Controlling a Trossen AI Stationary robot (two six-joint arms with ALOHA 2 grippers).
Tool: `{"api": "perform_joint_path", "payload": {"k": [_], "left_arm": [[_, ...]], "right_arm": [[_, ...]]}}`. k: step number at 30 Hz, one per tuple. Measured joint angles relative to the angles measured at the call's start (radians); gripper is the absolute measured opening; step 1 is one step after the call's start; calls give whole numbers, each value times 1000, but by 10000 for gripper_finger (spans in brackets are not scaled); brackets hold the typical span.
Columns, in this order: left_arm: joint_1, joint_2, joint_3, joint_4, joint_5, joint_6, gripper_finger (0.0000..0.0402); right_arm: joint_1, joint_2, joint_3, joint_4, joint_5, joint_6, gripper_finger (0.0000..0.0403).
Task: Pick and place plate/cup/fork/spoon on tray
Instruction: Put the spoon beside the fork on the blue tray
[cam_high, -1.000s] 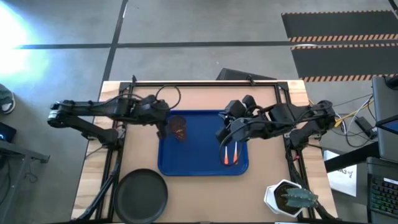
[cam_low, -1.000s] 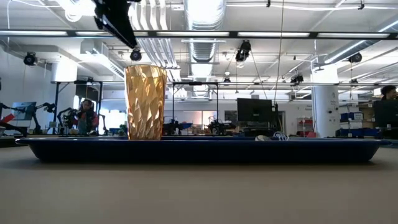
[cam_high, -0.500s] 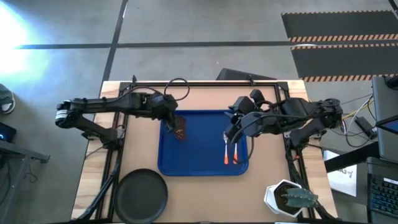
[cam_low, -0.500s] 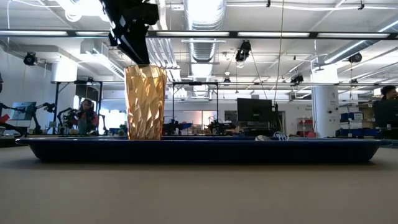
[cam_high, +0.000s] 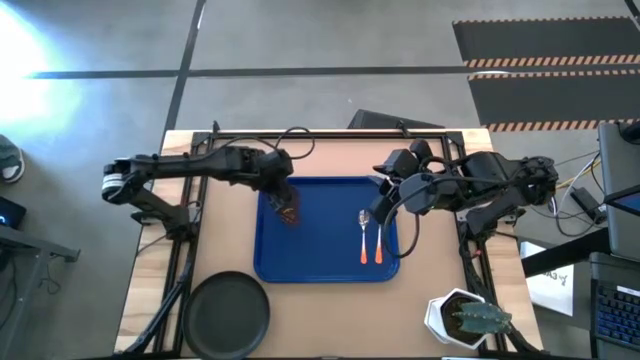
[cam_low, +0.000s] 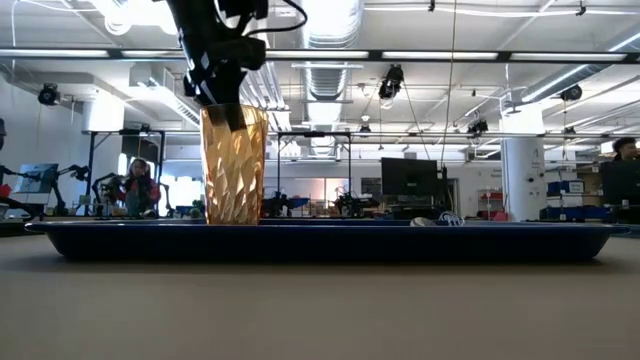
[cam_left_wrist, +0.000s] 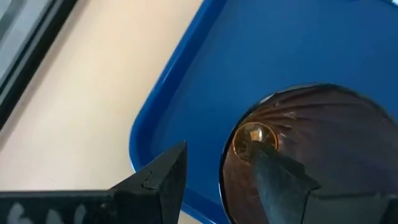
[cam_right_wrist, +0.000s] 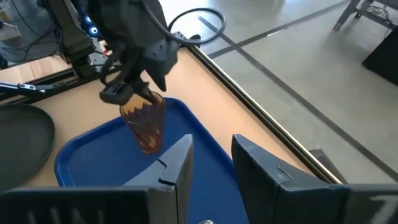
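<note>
While the cup (cam_high: 289, 207), fork (cam_high: 363, 222) and spoon (cam_high: 379, 243) sit on the tray (cam_high: 325, 265), the plate (cam_high: 227, 312) waits outside; left gripper (cam_left_wrist: 214, 171) straddles the cup's rim, fingers apart; right gripper (cam_right_wrist: 211, 163) apart, idle.

My high camera looked straight down over the whole worktop (cam_high: 430, 280). The low one sat at surface level, facing the room. The left wrist camera looked closely at the tray (cam_high: 325, 240) and cup (cam_low: 234, 165), the right one from farther off.
</note>
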Motion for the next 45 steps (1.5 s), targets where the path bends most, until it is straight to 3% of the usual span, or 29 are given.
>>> {"api": "perform_joint_path", "payload": {"k": [8,15,24,45], "left_arm": [[2,72,0,0,0,51,138],[2,66,0,-1,4,52,12],[30,11,0,-156,-3,50,1],[104,8,-1,-69,45,77,3]], "right_arm": [[0,0,0,0,3,-1,101],[0,0,0,0,3,-1,92],[0,0,-2,0,4,0,91],[0,20,-2,0,-6,26,95]]}}
